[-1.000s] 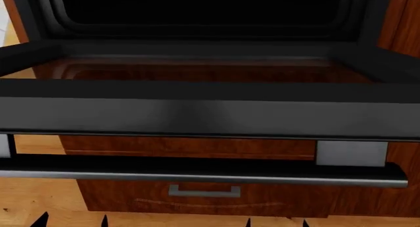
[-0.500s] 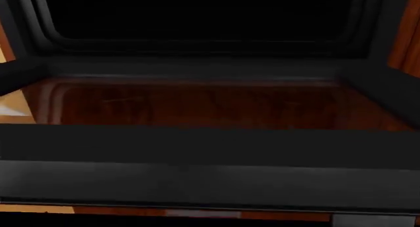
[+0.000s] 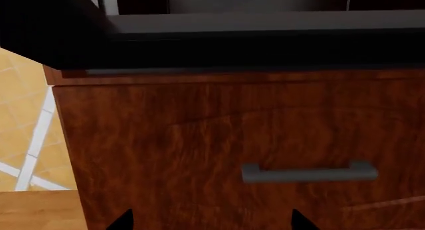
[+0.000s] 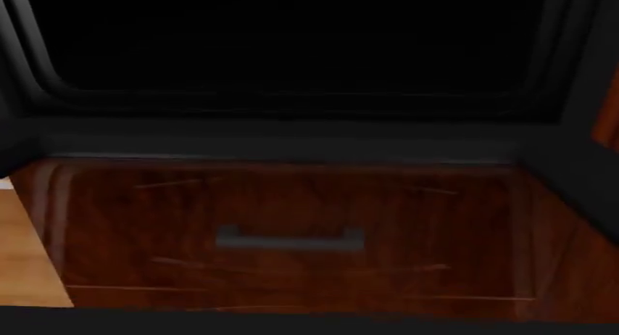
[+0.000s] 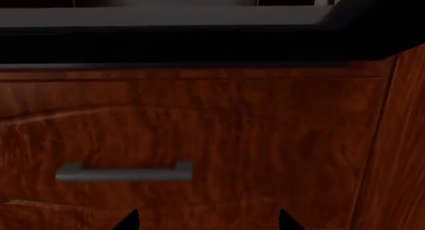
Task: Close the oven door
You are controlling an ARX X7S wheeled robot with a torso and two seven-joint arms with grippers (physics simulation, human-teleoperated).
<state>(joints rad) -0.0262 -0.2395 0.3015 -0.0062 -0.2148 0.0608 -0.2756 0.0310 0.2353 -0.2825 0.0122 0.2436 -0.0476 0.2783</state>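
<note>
The oven door [image 4: 435, 226] hangs open and lies roughly flat below the dark oven cavity [image 4: 290, 38]. Its glass pane fills the lower head view, and its bar handle is out of that view. No gripper shows in the head view. Both wrist cameras sit below the door and see its black underside [image 3: 265, 46] [image 5: 199, 43]. My left gripper [image 3: 211, 222] is open, with only two dark fingertips [image 3: 123, 221] showing, and nothing is between them. My right gripper [image 5: 209, 221] is open and empty too, its fingertips [image 5: 289, 220] set wide apart.
A red-brown wooden drawer [image 3: 219, 130] [image 5: 199, 120] with a short grey handle [image 3: 309, 172] [image 5: 123, 172] faces both grippers beneath the door. That handle also shows through the glass [image 4: 288, 239]. Tan tiled floor [image 3: 23, 135] lies beside the cabinet's edge.
The head view has risen and moved in over the door. The door's bar handle and the gripper tips have dropped out of its bottom edge; the pane now fills it.
</note>
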